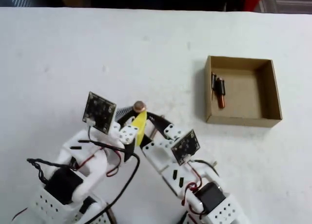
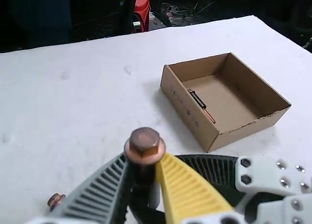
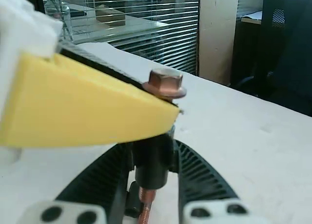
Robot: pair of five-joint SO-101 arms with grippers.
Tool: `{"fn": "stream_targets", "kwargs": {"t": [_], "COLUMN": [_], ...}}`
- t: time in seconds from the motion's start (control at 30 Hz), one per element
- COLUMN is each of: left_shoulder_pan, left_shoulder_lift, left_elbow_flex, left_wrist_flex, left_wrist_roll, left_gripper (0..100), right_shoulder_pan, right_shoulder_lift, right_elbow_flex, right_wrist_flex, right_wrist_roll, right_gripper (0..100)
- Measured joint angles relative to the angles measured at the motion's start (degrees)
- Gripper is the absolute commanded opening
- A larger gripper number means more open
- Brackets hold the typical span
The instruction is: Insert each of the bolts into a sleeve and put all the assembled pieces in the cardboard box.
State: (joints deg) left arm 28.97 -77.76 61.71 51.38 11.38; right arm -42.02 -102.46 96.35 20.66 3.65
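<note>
A copper bolt [image 2: 145, 143] stands head up inside a black sleeve [image 3: 153, 160], its threaded end [image 3: 145, 209] poking out below. My left gripper [image 2: 144, 173], with one grey and one yellow finger [image 3: 92, 107], is shut on this piece just under the bolt head [image 1: 139, 106]. My right gripper [image 3: 153, 158] has its black fingers closed on the sleeve lower down. Both grippers [image 1: 140, 121] meet near the table's front middle. The cardboard box [image 1: 242, 121] sits to the right, with two assembled bolts and sleeves [image 1: 218, 90] lying by its left wall.
A loose copper bolt [image 2: 56, 200] lies on the white table close beside my left gripper. The box [image 2: 187, 109] is open-topped with low walls. Beyond the table's far edge are dark room clutter and a red object [image 2: 141, 5].
</note>
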Motion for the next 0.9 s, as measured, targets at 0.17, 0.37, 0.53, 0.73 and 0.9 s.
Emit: {"fn": "stream_targets", "kwargs": {"t": [0.17,0.37,0.53,0.73,0.9], "left_shoulder_pan": [0.0,0.4,0.4,0.4,0.4], "left_shoulder_lift": [0.0,0.0,0.0,-0.1,-0.1], "left_elbow_flex": [0.0,0.0,0.4,0.4,0.4], "left_wrist_flex": [0.0,0.0,0.0,0.0,0.0], "left_wrist_roll": [-1.6,-3.3,-3.3,-3.4,-3.4], "left_gripper": [2,11,16,16,16], "right_shoulder_pan": [0.0,0.0,0.4,0.4,0.4], "right_shoulder_lift": [0.0,0.0,0.1,0.1,0.1], "right_elbow_flex": [0.0,0.0,0.0,0.0,0.0], "right_wrist_flex": [0.0,0.0,0.0,0.0,0.2], "right_wrist_roll": [0.0,0.0,0.0,0.0,0.0], "right_gripper": [1.7,1.7,1.7,1.7,1.7]}}
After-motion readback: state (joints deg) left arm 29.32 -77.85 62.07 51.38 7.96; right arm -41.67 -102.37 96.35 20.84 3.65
